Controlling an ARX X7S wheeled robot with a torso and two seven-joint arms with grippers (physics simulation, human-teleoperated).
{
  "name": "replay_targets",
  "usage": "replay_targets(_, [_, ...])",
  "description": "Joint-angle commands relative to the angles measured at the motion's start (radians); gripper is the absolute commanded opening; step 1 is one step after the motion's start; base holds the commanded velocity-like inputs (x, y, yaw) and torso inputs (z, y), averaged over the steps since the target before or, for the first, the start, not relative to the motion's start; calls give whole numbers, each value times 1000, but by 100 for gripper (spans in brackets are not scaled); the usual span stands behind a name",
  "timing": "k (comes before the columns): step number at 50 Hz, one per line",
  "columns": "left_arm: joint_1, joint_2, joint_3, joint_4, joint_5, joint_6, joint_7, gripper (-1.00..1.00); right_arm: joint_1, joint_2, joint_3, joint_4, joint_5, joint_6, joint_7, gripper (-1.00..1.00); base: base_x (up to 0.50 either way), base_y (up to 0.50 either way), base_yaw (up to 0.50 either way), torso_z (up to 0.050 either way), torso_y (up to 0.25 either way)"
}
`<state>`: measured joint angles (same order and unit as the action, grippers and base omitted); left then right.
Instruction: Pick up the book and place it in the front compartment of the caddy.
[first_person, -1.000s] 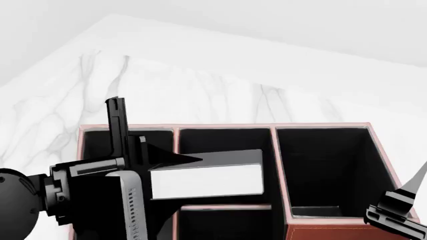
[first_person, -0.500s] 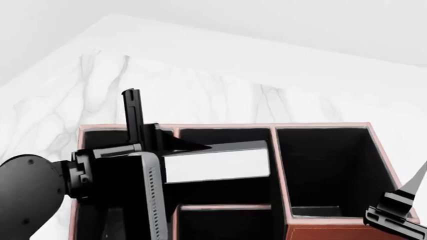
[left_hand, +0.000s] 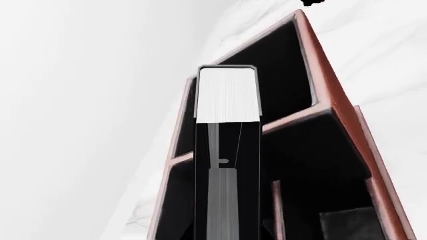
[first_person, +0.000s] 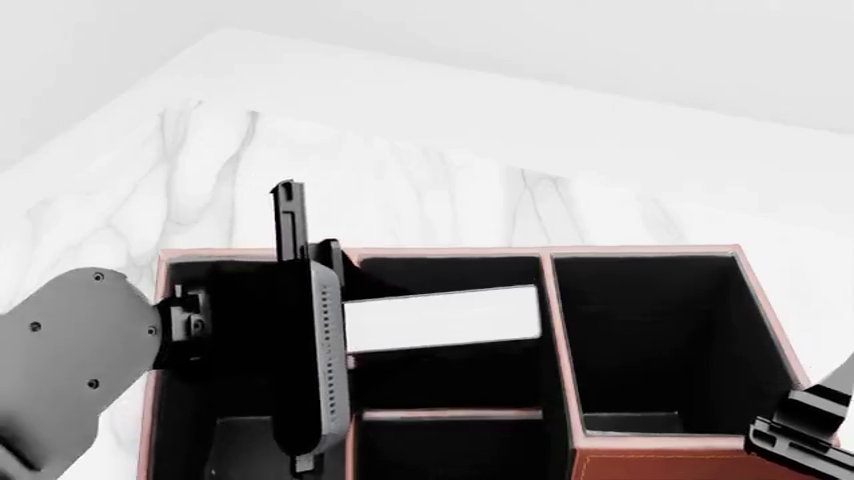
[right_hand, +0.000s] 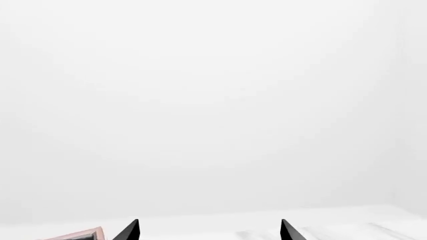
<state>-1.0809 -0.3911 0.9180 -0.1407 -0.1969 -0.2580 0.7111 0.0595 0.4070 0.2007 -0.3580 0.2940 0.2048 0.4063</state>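
Left gripper (first_person: 350, 325) carried book (first_person: 443, 318) farther right

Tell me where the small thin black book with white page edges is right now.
In the head view, the book sits left of centre, held by the left gripper over the squarish middle cell of the reddish-brown caddy.

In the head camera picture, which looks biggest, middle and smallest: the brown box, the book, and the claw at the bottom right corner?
1. The brown box looks biggest, spanning most of the picture.
2. The book comes next, held by the left claw.
3. The right claw looks smallest, but it is cut off at the picture's edge, so its full size is unsure.
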Motion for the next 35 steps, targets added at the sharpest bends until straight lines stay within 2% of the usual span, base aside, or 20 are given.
replay_targets(1, [-49,54,-21,-135,-59,20,45,-100,-13,13,33,-28,17,3,8,100,0,0,0,0,0])
replay_targets(6, [-65,80,-24,-209,-91,5,88,-100,-14,13,36,-18,13,-5,9,100,0,0,0,0,0])
replay_targets(17, [-90,139,-13,-392,-105,71,164,-100,-5,11,28,27,2,-22,7,100,0,0,0,0,2])
replay_targets(29, [-121,227,1,-677,-83,217,223,-100,6,8,14,72,-14,-34,7,100,0,0,0,0,1])
replay_targets(35, [-163,303,0,-892,-67,327,240,-100,5,10,18,80,-15,-38,8,100,0,0,0,2,2])
